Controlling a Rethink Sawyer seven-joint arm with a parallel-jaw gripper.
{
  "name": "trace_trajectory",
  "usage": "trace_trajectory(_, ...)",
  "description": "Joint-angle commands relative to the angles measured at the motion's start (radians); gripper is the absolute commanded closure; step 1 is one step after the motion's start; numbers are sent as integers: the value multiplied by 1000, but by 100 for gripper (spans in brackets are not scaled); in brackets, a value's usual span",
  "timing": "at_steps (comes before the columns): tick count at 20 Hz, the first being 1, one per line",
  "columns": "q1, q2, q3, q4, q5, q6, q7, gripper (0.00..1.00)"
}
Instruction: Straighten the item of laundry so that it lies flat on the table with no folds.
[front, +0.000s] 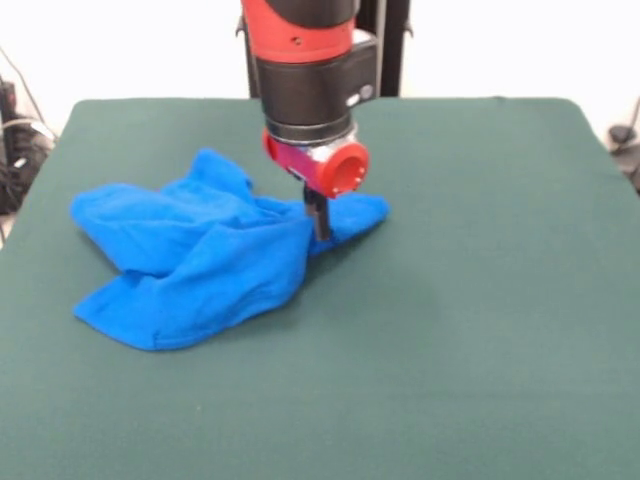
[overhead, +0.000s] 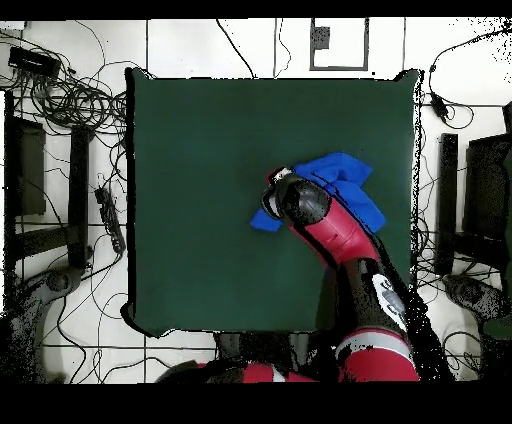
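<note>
The royal-blue T-shirt (front: 200, 255) lies crumpled in folds on the left half of the green table (front: 480, 300). One end reaches right to about the table's middle. My gripper (front: 318, 225) comes straight down onto that right end. Its dark fingers stand together as one narrow bar, with the cloth bunched against them. In the overhead view the shirt (overhead: 345, 175) shows at the right of the table (overhead: 200, 180), partly under my arm. A small blue corner (overhead: 263, 222) sticks out by the gripper (overhead: 275, 205), whose fingers the wrist hides.
Cables and dark equipment lie on the floor round the table (overhead: 70, 100). The table's right edge (overhead: 414, 180) runs close to the shirt in the overhead view. Green cloth spreads wide on the shirt's other side.
</note>
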Motion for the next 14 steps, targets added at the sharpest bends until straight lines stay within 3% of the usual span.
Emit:
trace_trajectory(1,-1,21,280,118,106,-187,313,100)
trace_trajectory(5,-55,61,398,150,55,-345,365,100)
trace_trajectory(10,-59,111,435,161,-1,-471,413,100)
trace_trajectory(14,-110,173,505,157,-99,-577,429,100)
